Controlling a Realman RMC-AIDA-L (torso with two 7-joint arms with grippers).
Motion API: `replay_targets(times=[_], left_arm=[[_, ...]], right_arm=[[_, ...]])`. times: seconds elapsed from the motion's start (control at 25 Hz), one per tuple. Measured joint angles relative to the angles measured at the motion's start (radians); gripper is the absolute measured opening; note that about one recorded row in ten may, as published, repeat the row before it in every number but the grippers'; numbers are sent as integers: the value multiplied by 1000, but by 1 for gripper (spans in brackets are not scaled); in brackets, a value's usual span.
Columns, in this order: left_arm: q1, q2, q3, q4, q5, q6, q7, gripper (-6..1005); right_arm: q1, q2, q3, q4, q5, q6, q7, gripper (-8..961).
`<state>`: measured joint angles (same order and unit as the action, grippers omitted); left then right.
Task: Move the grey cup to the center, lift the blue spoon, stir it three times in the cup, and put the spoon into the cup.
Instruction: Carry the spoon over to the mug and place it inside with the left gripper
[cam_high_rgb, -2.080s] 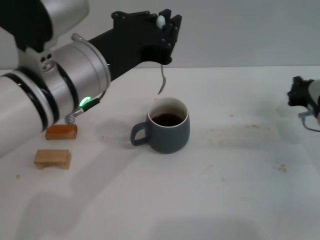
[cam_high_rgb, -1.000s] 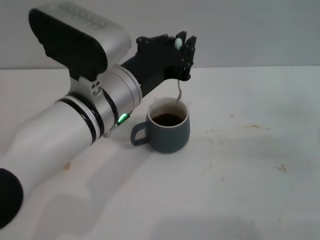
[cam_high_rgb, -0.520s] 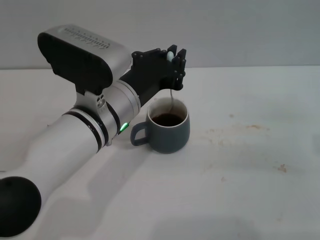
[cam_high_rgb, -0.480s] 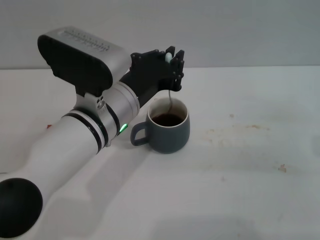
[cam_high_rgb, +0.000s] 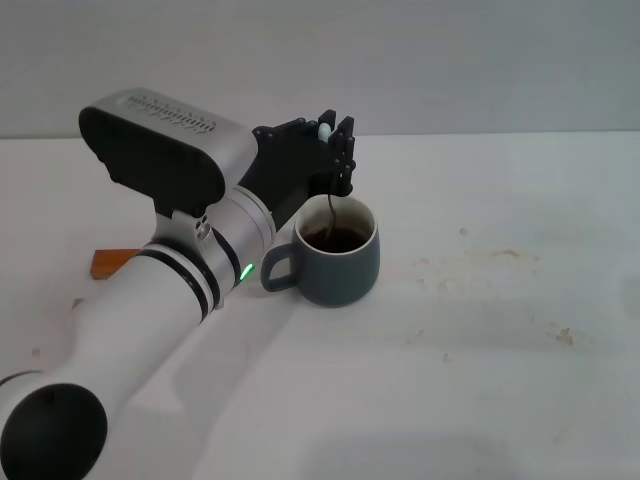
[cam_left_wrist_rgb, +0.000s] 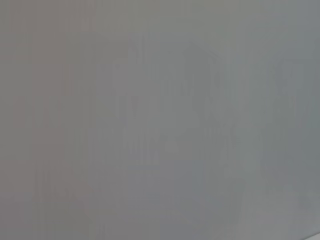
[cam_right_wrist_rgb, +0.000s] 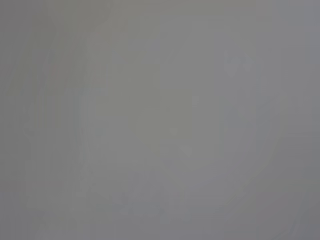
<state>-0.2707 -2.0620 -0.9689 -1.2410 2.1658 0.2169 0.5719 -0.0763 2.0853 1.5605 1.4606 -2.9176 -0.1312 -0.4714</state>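
Head view: left gripper (cam_high_rgb: 336, 135) fingers pinch the blue spoon (cam_high_rgb: 331, 205) above the grey cup (cam_high_rgb: 335, 251) (wooden block (cam_high_rgb: 112, 262) half-hidden behind arm).

The grey cup (cam_high_rgb: 336, 257) stands upright just left of frame centre, handle pointing left, dark liquid inside. The blue spoon (cam_high_rgb: 329, 205) hangs vertically, bowl dipped into the cup.

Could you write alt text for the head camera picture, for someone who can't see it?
The robot's left gripper holds a blue spoon upright, its lower end dipped into a grey cup of dark liquid on a white table. An orange-brown wooden block peeks out behind the arm.
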Motion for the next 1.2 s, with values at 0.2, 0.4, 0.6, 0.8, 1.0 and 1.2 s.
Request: replay_targets(times=[0.2,0.4,0.6,0.8,1.0,1.2], left_arm=[[0,1,30,28,3,43,-35,146],[0,0,55,56,4,79,-51,146],[-2,0,84,89,4,130,-82,146],[-8,-3,119,118,6,172,-109,146],[-9,-3,147,123,6,197,-131,146],[-20,-5,162,133,6,206,-139,146]], right_arm=[[0,-3,0,11,0,0,0,0],[0,-5,3,10,0,-5,0,0],[-6,-5,2,13,0,-8,-14,0],[-6,-6,0,18,0,-9,-24,0],[2,-7,6,17,0,-10,-26,0],[5,-7,7,13,0,-10,-45,-1]])
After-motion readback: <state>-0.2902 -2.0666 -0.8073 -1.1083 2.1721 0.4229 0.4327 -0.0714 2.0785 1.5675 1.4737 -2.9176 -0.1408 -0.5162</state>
